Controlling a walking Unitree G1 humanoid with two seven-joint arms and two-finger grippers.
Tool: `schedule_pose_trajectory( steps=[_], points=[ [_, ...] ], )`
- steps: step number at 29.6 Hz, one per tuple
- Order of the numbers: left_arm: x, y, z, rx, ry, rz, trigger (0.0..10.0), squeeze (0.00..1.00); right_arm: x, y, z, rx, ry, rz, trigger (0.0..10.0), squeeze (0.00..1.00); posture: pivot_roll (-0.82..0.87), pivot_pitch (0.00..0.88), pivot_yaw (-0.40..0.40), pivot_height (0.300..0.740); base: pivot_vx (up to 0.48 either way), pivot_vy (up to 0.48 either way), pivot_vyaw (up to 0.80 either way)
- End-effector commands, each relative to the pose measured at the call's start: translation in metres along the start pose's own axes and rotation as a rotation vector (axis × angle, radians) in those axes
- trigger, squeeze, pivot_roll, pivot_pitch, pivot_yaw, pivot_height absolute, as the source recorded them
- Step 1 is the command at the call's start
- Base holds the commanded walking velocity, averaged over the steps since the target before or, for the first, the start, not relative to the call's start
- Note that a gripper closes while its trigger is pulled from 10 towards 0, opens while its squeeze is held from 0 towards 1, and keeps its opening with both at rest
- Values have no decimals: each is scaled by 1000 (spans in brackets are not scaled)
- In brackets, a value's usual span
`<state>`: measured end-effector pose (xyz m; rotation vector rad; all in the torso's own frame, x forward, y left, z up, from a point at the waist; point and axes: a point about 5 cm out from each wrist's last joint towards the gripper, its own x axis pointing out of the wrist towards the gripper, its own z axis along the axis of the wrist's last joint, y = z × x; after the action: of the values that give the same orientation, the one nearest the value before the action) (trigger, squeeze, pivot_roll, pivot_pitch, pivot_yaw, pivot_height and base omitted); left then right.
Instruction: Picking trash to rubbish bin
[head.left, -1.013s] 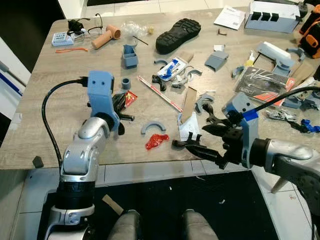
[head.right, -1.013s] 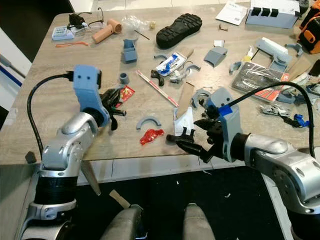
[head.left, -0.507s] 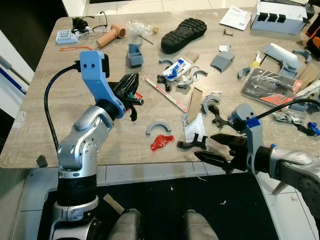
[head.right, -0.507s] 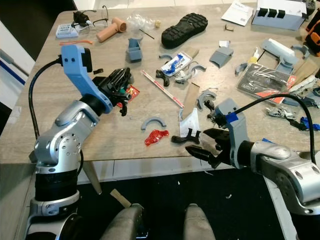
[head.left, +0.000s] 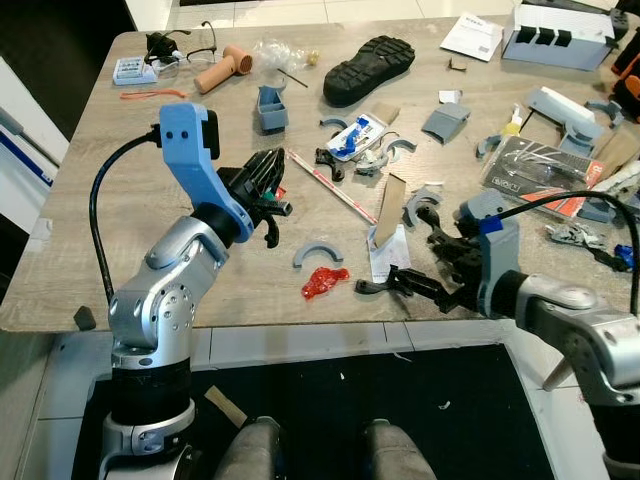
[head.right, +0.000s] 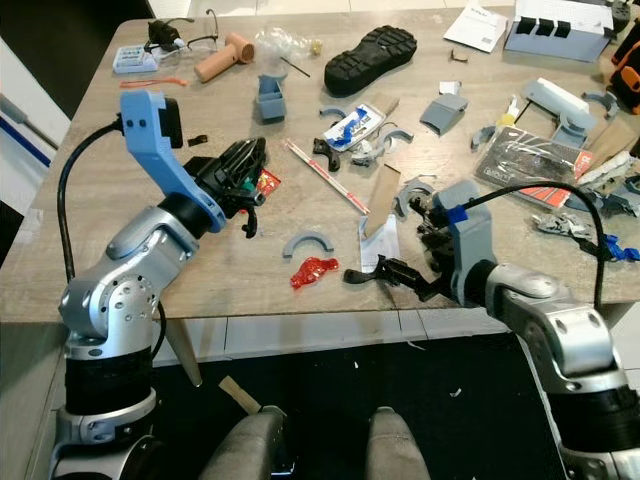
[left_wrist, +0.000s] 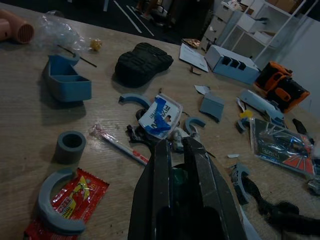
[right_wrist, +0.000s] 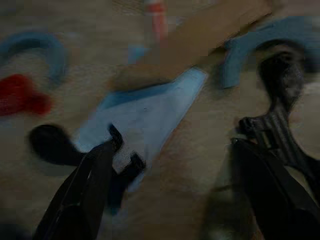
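My left gripper (head.left: 264, 187) is raised above the wooden table (head.left: 120, 200), shut on a small green scrap (left_wrist: 177, 177). A flat red snack wrapper (left_wrist: 67, 199) lies under a grey ring piece just below it. My right gripper (head.left: 425, 272) is low at the table's near edge, open, its fingers (right_wrist: 92, 175) spread over a white paper scrap (right_wrist: 145, 115). A black plastic piece (head.left: 378, 287) lies on that scrap by one finger. A crumpled red wrapper (head.left: 325, 282) sits to the left of it.
A cardboard strip (head.left: 388, 205) leans over the white scrap. Grey-blue curved parts (head.left: 318, 253), a black shoe sole (head.left: 368, 68), a blue-white wrapper (head.left: 355, 135), a blue box (head.left: 272, 108) and glossy packets (head.left: 535, 170) crowd the middle and right. The table's left part is barer.
My left gripper has lifted off the table beside the red snack wrapper. My right gripper has moved in from the table's edge to the white scrap, its fingers staying spread.
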<state>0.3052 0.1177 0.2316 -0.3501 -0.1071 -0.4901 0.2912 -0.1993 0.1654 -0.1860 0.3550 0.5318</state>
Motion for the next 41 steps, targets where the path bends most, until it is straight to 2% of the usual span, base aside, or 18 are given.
schedule_pose_trajectory(
  steps=[1, 3, 6, 8, 12, 14, 16, 20, 26, 29, 30, 34, 36, 41],
  points=[
    [-3, -2, -3, -4, 13, 0, 10000, 0, 3, -7, -13, 6, 52, -71, 10000, 0, -72, 197, 39, 740, 0, 0, 0],
    [-4, -3, -3, -6, 15, -1, 10000, 0, 4, -11, -9, 6, 24, -100, 10000, 0, -73, 198, 38, 740, 0, 0, 0],
    [-4, -4, -6, -16, 22, -5, 10000, 0, 2, -20, 15, 26, -126, -143, 10000, 0, -76, 201, 37, 740, 0, 0, 0],
    [-4, -5, -7, -19, 26, -7, 10000, 0, 0, -22, 21, 13, -152, -147, 10000, 0, -82, 203, 36, 740, 0, 0, 0],
    [-4, -5, -9, -20, 31, -9, 10000, 0, -4, -25, 22, -31, -129, -162, 10000, 0, -95, 206, 35, 740, 0, 0, 0],
    [-3, -6, -11, -24, 35, -11, 10000, 0, -10, -32, 20, -81, -97, -201, 10000, 0, -105, 210, 36, 740, 0, 0, 0],
    [-3, -6, -11, -24, 35, -11, 10000, 0, -10, -32, 20, -81, -97, -201, 10000, 0, -105, 210, 36, 740, 0, 0, 0],
    [-3, -9, -14, -29, 47, -22, 10000, 0, -19, -43, 12, -158, -27, -275, 10000, 0, -110, 211, 39, 740, 0, 0, 0],
    [-2, -9, -14, -26, 51, -26, 10000, 0, -19, -43, 8, -154, -7, -279, 10000, 0, -110, 213, 43, 740, 0, 0, 0],
    [-2, -9, -14, -24, 52, -26, 10000, 0, -21, -49, 0, -191, 57, -325, 10000, 0, -105, 213, 43, 740, 0, 0, 0],
    [-3, -9, -14, -21, 53, -26, 10000, 0, -24, -56, -6, -202, 96, -379, 10000, 0, -105, 213, 44, 740, 0, 0, 0],
    [-4, -9, -14, -15, 59, -26, 10000, 0, -25, -61, -8, -156, 84, -403, 10000, 0, -104, 213, 48, 740, 0, 0, 0],
    [-5, -8, -14, -6, 65, -25, 10000, 0, -25, -62, -8, -85, 39, -397, 10000, 0, -103, 214, 50, 740, 0, 0, 0],
    [-5, -7, -14, 1, 68, -24, 10000, 0, -23, -62, -9, -23, -27, -386, 10000, 0, -94, 214, 54, 740, 0, 0, 0]
  ],
)
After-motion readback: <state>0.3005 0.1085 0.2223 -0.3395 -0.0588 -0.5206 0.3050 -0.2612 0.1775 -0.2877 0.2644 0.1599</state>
